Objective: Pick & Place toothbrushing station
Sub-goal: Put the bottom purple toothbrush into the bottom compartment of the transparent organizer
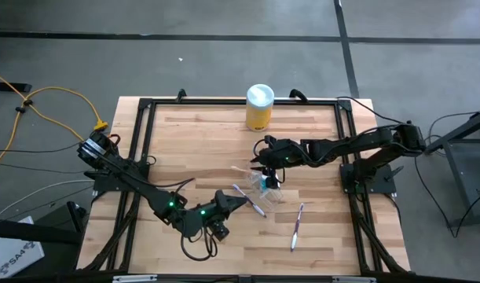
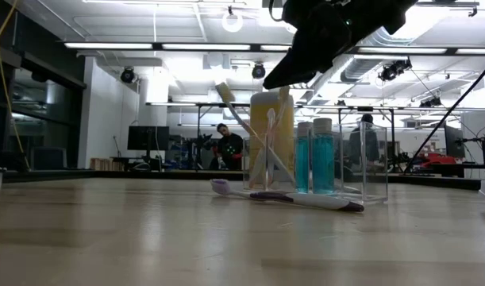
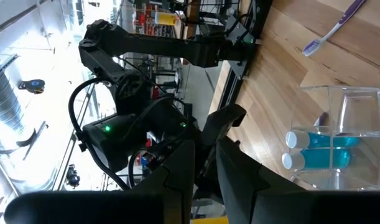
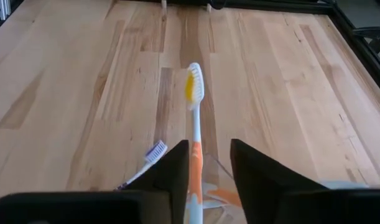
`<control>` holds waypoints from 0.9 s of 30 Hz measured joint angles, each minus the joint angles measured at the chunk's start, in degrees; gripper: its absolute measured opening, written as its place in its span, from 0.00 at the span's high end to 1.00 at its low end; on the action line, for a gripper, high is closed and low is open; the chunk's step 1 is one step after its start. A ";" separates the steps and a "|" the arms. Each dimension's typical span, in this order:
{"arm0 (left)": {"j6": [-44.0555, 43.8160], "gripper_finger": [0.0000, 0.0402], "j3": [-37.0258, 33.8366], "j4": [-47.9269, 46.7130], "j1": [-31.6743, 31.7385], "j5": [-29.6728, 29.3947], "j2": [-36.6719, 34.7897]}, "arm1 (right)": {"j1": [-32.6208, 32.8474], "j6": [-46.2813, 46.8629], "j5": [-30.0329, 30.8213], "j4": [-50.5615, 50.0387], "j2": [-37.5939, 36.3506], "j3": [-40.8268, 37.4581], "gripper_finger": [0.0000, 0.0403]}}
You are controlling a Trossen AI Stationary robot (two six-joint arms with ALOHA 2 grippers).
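Observation:
A clear plastic cup [image 1: 272,191] stands mid-table with two blue tubes [image 2: 315,163] upright in it and toothbrushes [image 2: 250,139] leaning against its rim. An orange-and-white toothbrush [image 4: 194,87] rises from the cup between the fingers of my right gripper [image 4: 209,152], which is open just above the cup [image 2: 361,163]. One purple toothbrush [image 1: 250,200] lies flat on the table beside the cup, another [image 1: 297,224] nearer the front. My left gripper [image 3: 205,168] hovers level at the cup's left, fingers slightly apart with nothing between them. My right gripper's fingers stand on either side of the orange toothbrush's handle [image 4: 196,165], slanting down from the table's right. The handle runs close along one finger [image 4: 177,171]. I cannot tell whether it touches. The brush's lower end is in the cup, its head tilted away.
A yellow canister with a white lid [image 1: 259,108] stands at the table's far edge, behind the cup. A black frame [image 1: 145,106] runs around the tabletop. Bare wood lies to the left and at the front. People show in the room beyond the table.

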 joint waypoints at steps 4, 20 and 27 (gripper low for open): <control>-0.03 0.85 0.00 0.00 0.00 -0.03 0.00 | 0.18 0.30 0.01 0.45 0.00 0.00 0.67; -24.83 0.85 0.00 -1.04 0.99 -6.52 0.00 | 8.31 14.60 4.70 -16.13 -12.15 0.06 0.67; -45.86 0.85 0.02 -12.84 4.37 -9.03 -0.02 | 11.71 26.94 11.66 -34.34 -18.66 -0.03 0.69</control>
